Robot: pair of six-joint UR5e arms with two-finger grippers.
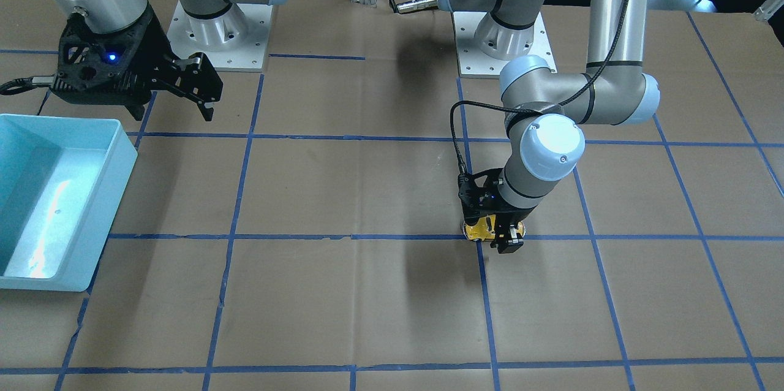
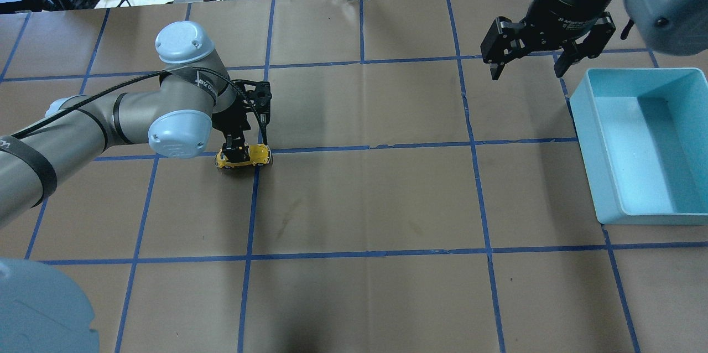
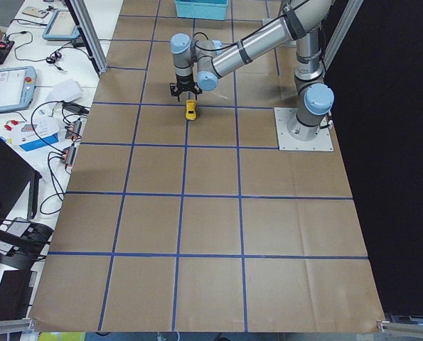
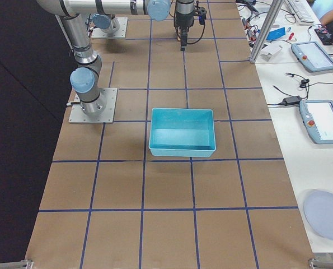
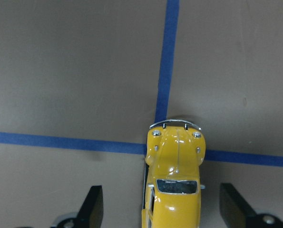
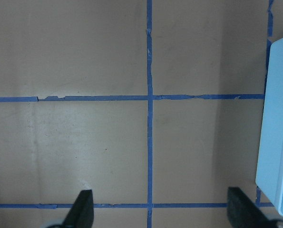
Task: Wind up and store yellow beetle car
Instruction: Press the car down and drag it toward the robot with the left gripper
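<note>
The yellow beetle car stands on the brown table paper on a crossing of blue tape lines, its rounded hood pointing away from the wrist camera. My left gripper is lowered over it and open; its dark fingers flank the car's sides with a gap on each side. In the front-facing view the car shows partly under the left gripper. My right gripper hangs open and empty above the table, beside the bin's far corner.
A light blue plastic bin sits on the table's right side, seen at the left in the front-facing view; nothing shows inside it. Blue tape lines grid the paper. Two arm bases stand at the robot's edge.
</note>
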